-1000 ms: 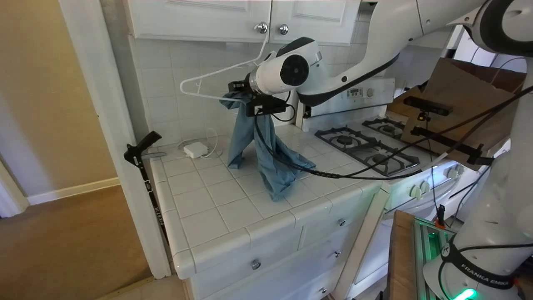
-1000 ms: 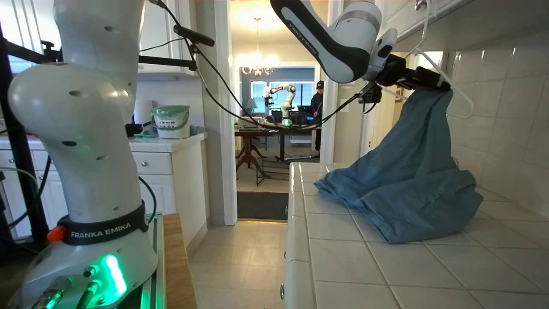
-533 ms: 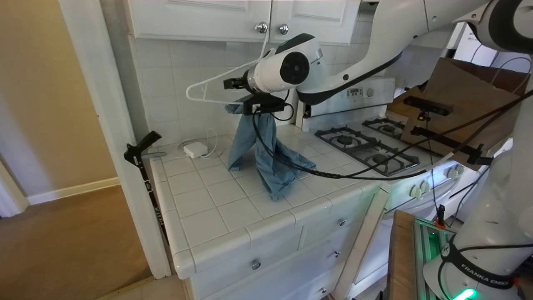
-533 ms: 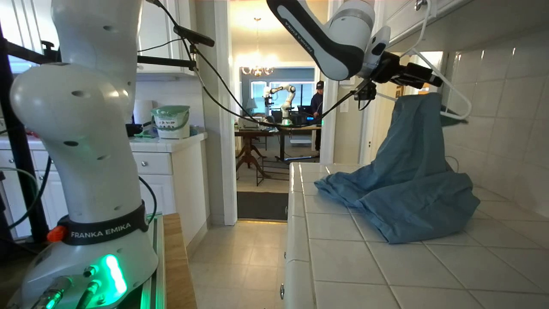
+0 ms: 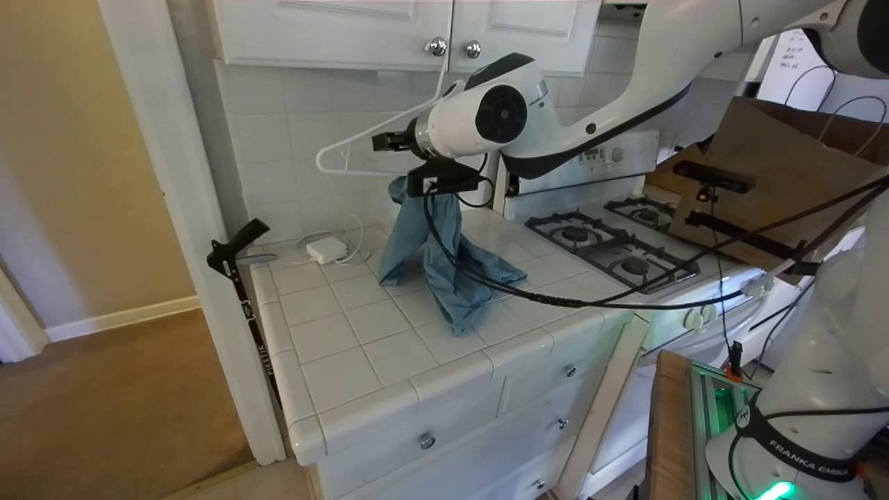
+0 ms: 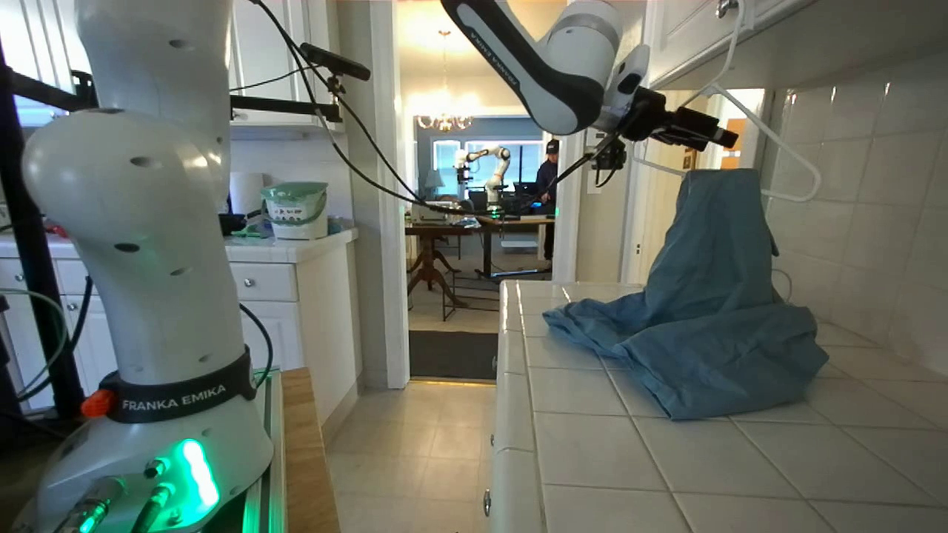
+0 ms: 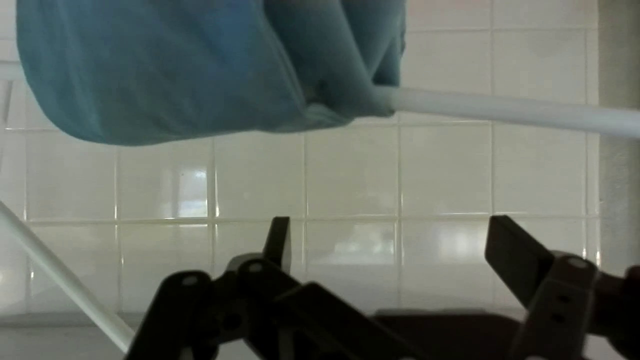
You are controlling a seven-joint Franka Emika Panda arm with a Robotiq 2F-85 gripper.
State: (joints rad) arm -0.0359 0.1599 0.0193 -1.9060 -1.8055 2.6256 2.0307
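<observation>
Claw point(image 7: 387, 237) spread wide near blue cloth point(image 6: 711, 296); cloth draped over white hanger point(image 7: 500, 108), lower end on tiled surface point(image 6: 600, 455).

Blue cloth point(image 5: 410, 229) hangs from white clothes hanger point(image 5: 364, 173), lower folds on tiled counter point(image 5: 340, 319). Black pincer point(image 5: 378, 142) stands higher than cloth; gas stove point(image 5: 597, 239) adjoins counter.

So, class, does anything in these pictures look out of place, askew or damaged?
Yes: the white hanger appears to hang from a cabinet knob, an unusual spot, and the blue cloth draped over it trails down into a rumpled heap on the tiled counter rather than hanging free. No spill or damage shows.
</observation>
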